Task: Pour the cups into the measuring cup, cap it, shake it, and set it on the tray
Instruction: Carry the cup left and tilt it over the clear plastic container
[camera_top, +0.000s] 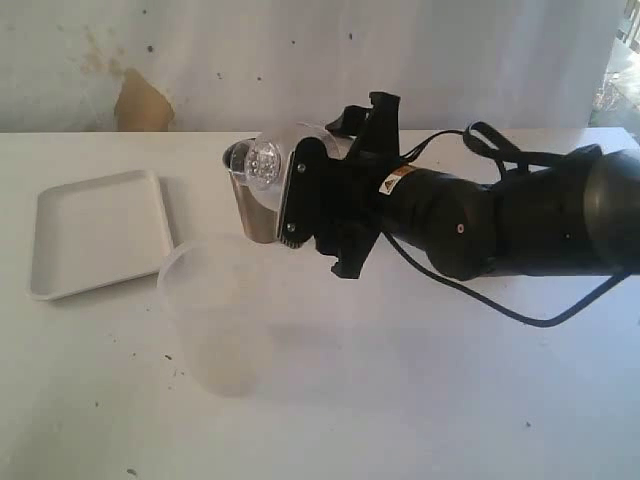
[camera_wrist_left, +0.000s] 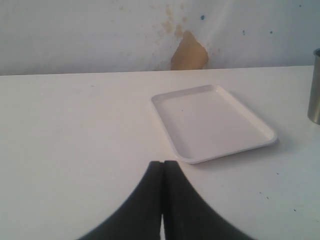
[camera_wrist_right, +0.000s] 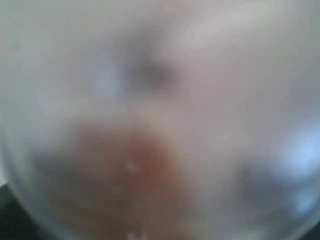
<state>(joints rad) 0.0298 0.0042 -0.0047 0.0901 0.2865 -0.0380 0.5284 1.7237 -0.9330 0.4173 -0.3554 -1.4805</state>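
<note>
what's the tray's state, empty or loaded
Empty: the tray shows only its bare white floor, with nothing resting inside its rim.

1. The table (camera_top: 450, 390) is white, peppered with small dark specks.
2. The wall (camera_top: 450, 60) behind it is off-white, with a tan patch (camera_top: 143, 103) and faint brownish stains beside that.
3. The tray (camera_top: 100, 230) is plain white.
4. The steel tumbler (camera_top: 255, 215) is shiny silver-grey, with brownish reflections low on its side.
5. The measuring cup (camera_top: 265, 160) is clear, with bright white glints on its rounded end.
6. The frosted cup (camera_top: 215, 310) is a milky, translucent white.
7. The right arm (camera_top: 520, 220) is black, with a small yellowish label (camera_top: 398, 178) and a black cable (camera_top: 500, 312).
8. The left gripper (camera_wrist_left: 162, 164) is matte black.
9. From the right wrist, everything blurs into pale grey and pink, with what may be an orange-brown smear.
</note>
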